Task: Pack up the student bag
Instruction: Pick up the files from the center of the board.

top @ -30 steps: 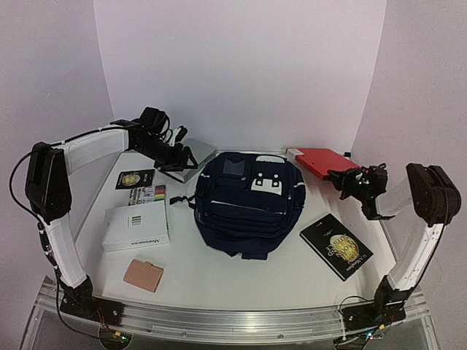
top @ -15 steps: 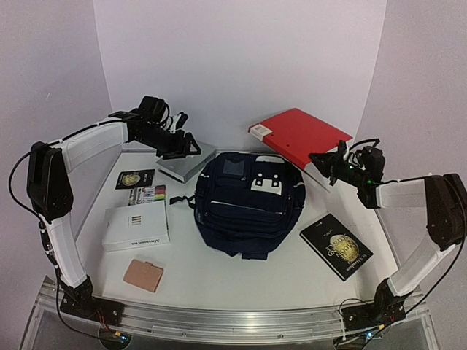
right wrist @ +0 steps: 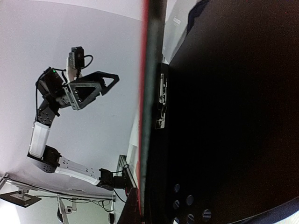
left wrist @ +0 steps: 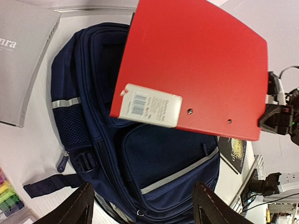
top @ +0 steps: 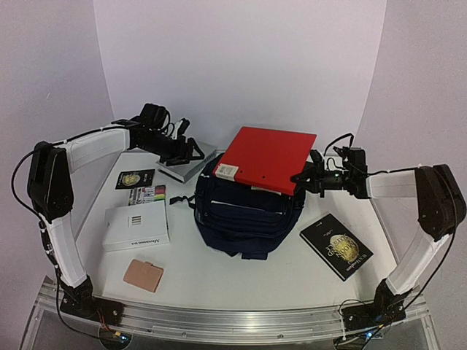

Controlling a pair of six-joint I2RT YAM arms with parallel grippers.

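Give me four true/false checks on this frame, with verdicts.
1. The right gripper holds the red binder over the student bag. True.
2. The fingers of the left gripper are shut. False: they stand open with nothing between them.
3. The black book lies on the table, right of the bag. True.
4. The white book sits on top of the bag. False: it lies on the table, left of the bag.
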